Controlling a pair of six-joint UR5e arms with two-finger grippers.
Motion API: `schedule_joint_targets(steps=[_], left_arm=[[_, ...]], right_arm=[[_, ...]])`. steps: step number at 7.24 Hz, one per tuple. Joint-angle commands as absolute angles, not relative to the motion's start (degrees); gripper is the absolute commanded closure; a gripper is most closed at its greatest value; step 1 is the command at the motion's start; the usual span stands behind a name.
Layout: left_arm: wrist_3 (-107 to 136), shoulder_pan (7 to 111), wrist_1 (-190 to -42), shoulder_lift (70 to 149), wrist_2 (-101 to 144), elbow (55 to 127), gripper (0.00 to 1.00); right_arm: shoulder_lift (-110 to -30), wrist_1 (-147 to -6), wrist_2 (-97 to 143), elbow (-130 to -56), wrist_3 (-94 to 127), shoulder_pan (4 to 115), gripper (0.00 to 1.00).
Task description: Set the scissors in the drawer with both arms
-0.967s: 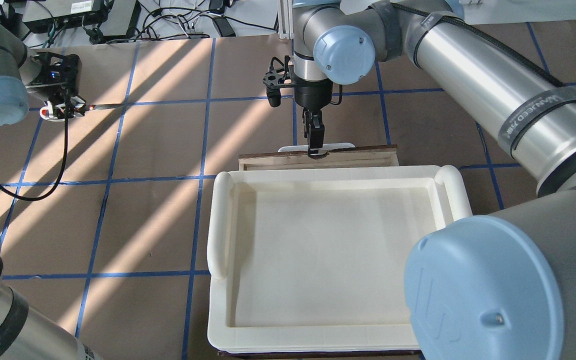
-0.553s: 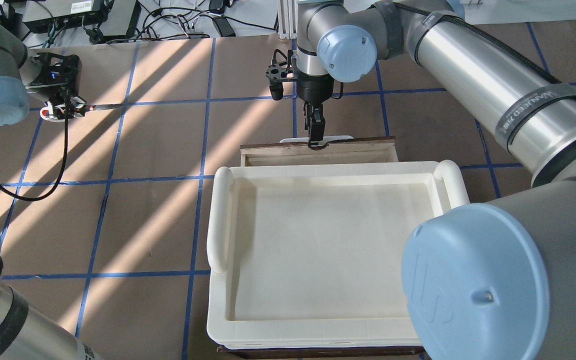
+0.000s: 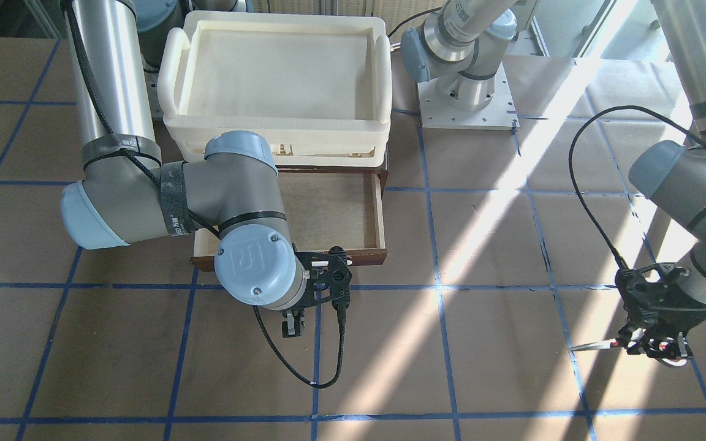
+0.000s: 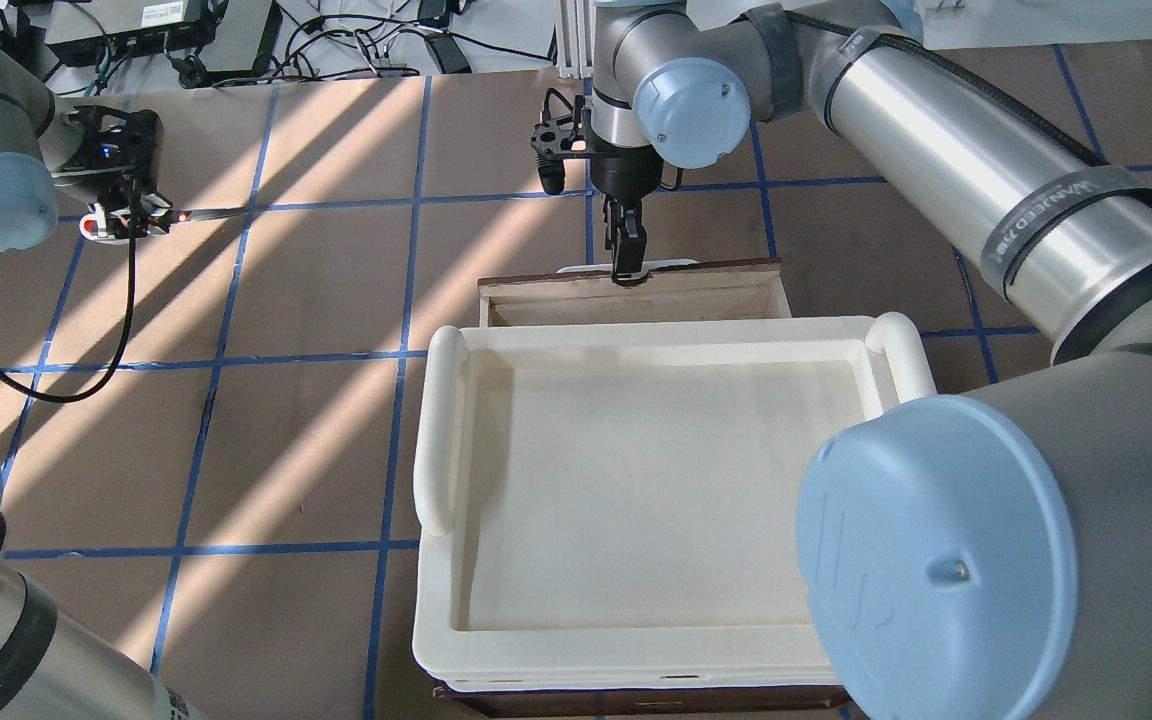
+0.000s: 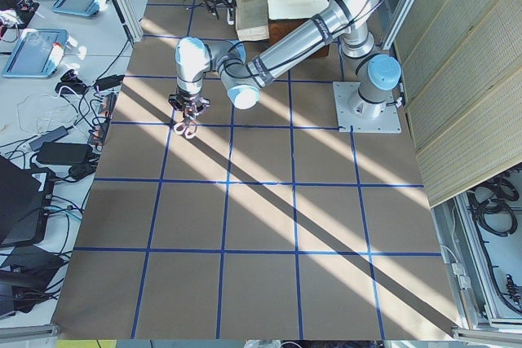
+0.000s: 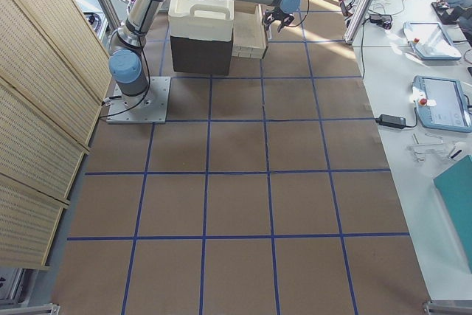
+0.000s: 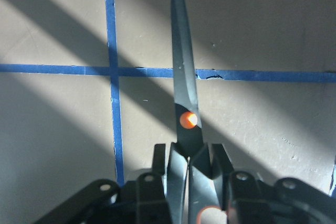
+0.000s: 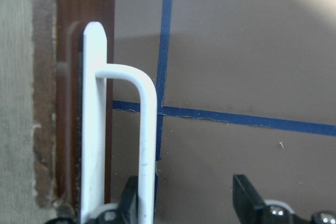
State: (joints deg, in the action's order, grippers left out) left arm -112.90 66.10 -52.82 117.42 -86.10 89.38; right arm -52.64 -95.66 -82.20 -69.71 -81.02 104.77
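Observation:
The scissors (image 7: pixel 184 93), with dark blades and an orange pivot, are in my left gripper (image 7: pixel 191 161), which is shut on them just behind the pivot. In the overhead view the left gripper (image 4: pixel 121 205) is far left and low over the table, with the blade (image 4: pixel 211 212) pointing right. The dark brown drawer (image 4: pixel 696 270) is partly pulled out from under the tray, showing its pale interior (image 3: pixel 341 208). My right gripper (image 4: pixel 626 262) is at the drawer's white bar handle (image 8: pixel 147 129). Its jaws are apart, and the handle lies between them against one finger (image 8: pixel 131 198).
A cream-white plastic tray (image 4: pixel 441 430) sits on top of the drawer's cabinet and hides the drawer's back part. The brown table has blue tape lines (image 4: pixel 236 280). Cables and power boxes (image 4: pixel 176 25) lie along the far edge.
The drawer has slid farther out, away from the robot, and my right gripper has moved with its handle. The left gripper and scissors have not moved.

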Motion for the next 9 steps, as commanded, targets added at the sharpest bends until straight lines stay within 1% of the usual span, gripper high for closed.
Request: schedule_joint_targets(steps=[1, 2, 4, 7, 8, 9], left_arm=[[-112.9, 66.2, -52.8, 117.4, -86.0, 89.4, 1.00], [-112.7, 66.6, -52.8, 117.3, -86.1, 89.4, 1.00], [-112.4, 70.6, -52.8, 115.2, -87.3, 89.3, 1.00], [-110.9, 72.9, -55.3, 113.0, -87.0, 89.5, 1.00], [-110.7, 73.9, -55.6, 112.8, -86.8, 89.4, 1.00], [-110.1, 75.0, -55.9, 112.3, -86.8, 89.4, 1.00]], right_arm=[[-52.4, -96.8, -82.4, -69.8, -80.6, 104.8, 0.36], [-52.3, -96.9, -82.5, -69.7, -80.1, 104.8, 0.36], [-52.4, -96.9, -82.1, -69.7, -79.2, 103.8, 0.35], [-52.5, -96.9, -82.1, -69.9, -77.7, 103.4, 0.35], [-52.6, -97.8, -82.0, -70.0, -77.7, 103.4, 0.25], [-52.8, -99.6, -82.2, -70.2, -77.5, 103.6, 0.00]])
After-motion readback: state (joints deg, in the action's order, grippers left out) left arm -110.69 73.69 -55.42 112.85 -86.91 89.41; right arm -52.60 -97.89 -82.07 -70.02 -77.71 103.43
